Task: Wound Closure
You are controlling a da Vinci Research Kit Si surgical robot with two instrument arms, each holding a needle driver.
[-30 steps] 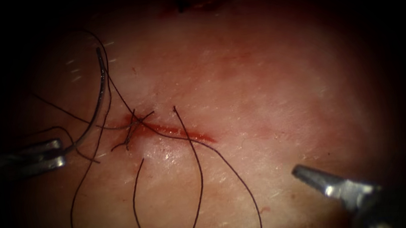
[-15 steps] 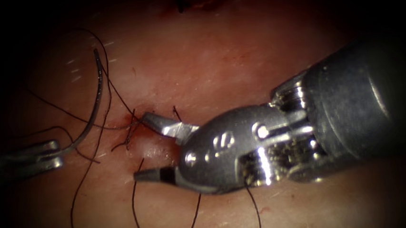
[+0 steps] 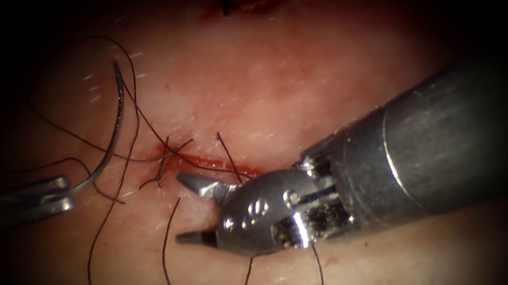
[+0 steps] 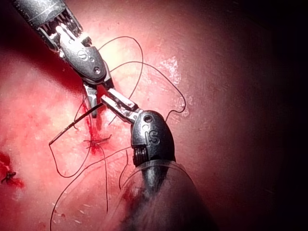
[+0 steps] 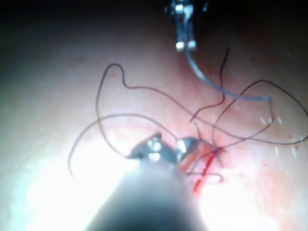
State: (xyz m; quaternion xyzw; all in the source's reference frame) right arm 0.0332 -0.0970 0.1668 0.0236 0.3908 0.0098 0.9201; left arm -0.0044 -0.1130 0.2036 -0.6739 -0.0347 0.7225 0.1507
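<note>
Pale pink tissue (image 3: pixel 297 80) spreads under the lamp, crossed near its middle by a short red cut (image 3: pixel 219 161) with red fluid (image 3: pixel 202 160) along it.

Biggest of what sits over it is the right tool (image 3: pixel 188 208), reaching in from the right. Its jaws are spread wide and empty, one tip just below the cut's left end, the other lower down over bare tissue.

Off at the left edge, the left tool (image 3: pixel 60 195) has its jaws pressed together on the needle (image 3: pixel 116 119), pinching it at one end of the curve. From there the needle arcs up and away, free of the tissue, left of the cut.

Dark thread (image 3: pixel 165 259) wanders in loose loops around both, and a small knot (image 3: pixel 164 157) with short ends sits at the cut's left end.

My worry is those open jaws. Loops lie right beside and under them, so closing there could catch the wrong strand, and I'd guess a pull on it might drag at the knot. The needle's far end is also near the loose strands.

Looking along the left tool's shaft, a thread end (image 4: pixel 72 126) appears to run between the right tool's (image 4: pixel 97 102) spread jaws, which the overhead view leaves unclear. Along the right tool's (image 5: pixel 169 148) shaft, the needle (image 5: pixel 216 86) shows curving out of the left tool (image 5: pixel 185 44).
</note>
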